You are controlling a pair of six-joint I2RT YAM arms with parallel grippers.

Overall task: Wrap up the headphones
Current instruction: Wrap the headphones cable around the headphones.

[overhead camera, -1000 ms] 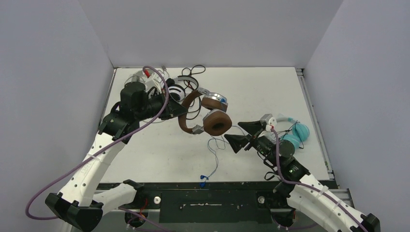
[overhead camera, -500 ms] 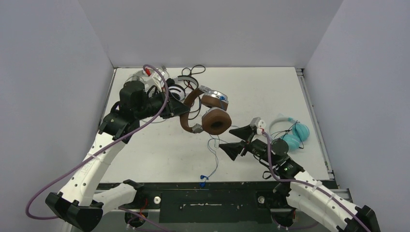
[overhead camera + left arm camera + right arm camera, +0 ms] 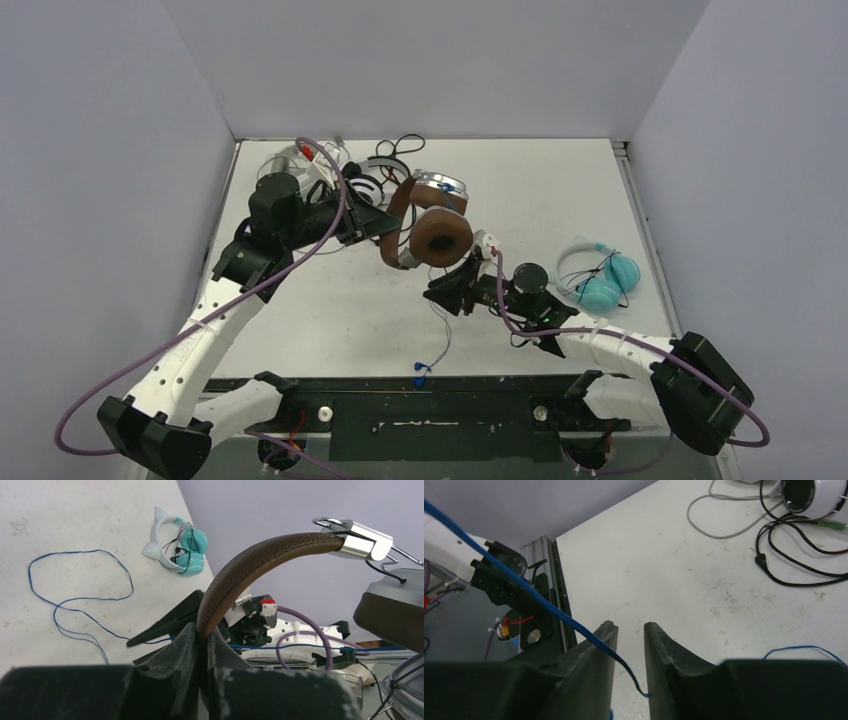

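Brown headphones (image 3: 430, 225) are held off the table (image 3: 560, 190), with the left gripper (image 3: 201, 635) clamped on their headband (image 3: 250, 562). The blue cable (image 3: 574, 625) hangs below them and passes between the right gripper (image 3: 630, 630) fingers, which are narrowly apart and not pinching. Risk: the cable rides one fingertip edge, so it may slip out when the fingers close.

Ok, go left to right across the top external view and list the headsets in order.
pale grey headset → black-and-white headset → brown headphones → light teal headset
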